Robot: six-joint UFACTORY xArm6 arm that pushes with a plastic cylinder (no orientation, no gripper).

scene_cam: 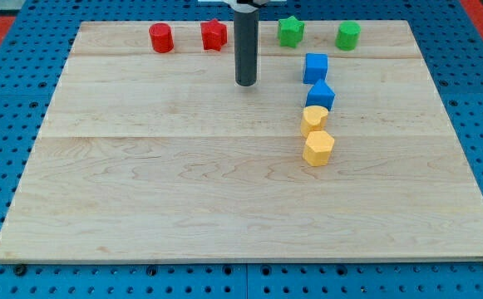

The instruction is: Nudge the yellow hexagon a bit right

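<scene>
Yellow hexagon [318,148]: lies right of the board's centre, well apart from my tip [246,84]. My tip, a bare rod end, touches no block and rests on the wooden board [141,191] toward the view's top. Nearest right: two blue blocks [316,67], [320,95], then a yellow block [313,120] touching the hexagon.

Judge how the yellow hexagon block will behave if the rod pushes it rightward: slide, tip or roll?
The yellow hexagon block looks squat and flat-based, so it should slide, not tip or roll. The smooth wooden board probably offers little grip. An off-centre push may spin it. My tip stands well up-left of it.
</scene>
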